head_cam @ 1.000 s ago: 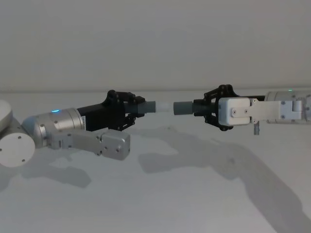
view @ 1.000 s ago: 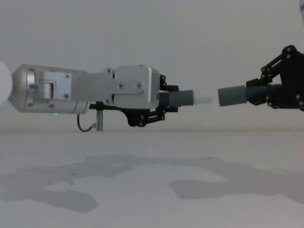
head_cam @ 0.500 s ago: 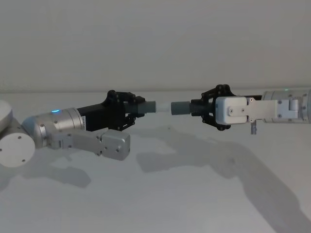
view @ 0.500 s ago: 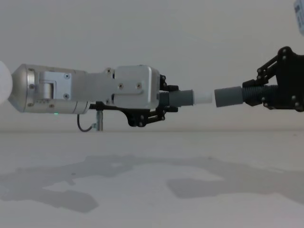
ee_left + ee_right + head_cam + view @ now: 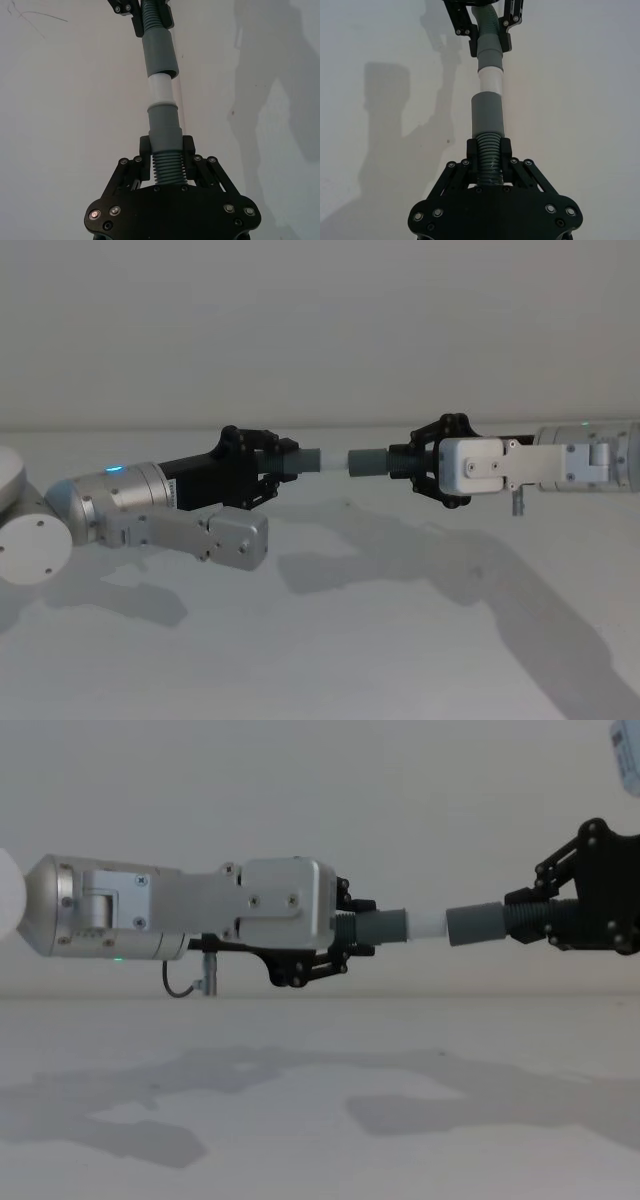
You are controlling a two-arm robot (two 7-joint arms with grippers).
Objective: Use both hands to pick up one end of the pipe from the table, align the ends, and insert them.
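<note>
Both pipe pieces hang in the air above the white table [image 5: 330,640], lined up end to end. My left gripper [image 5: 264,468] is shut on the smooth collar of the grey piece [image 5: 384,925] with the whitish plug tip [image 5: 427,924]. My right gripper [image 5: 418,464] is shut on the other grey piece [image 5: 475,923], whose socket mouth meets the plug tip with no gap. In the left wrist view the tip [image 5: 161,90] runs up to the socket's rim [image 5: 159,52]. In the right wrist view the socket [image 5: 488,112] sits right below the tip [image 5: 491,81].
A plain white wall [image 5: 320,330] stands behind the table. The arms' shadows [image 5: 400,560] fall on the tabletop below them. The silver left arm [image 5: 150,910] stretches in from the left and the right arm [image 5: 560,460] from the right.
The right gripper has moved left with its socket piece, closing the gap until the mouth reaches the whitish tip. The left gripper has held still.
</note>
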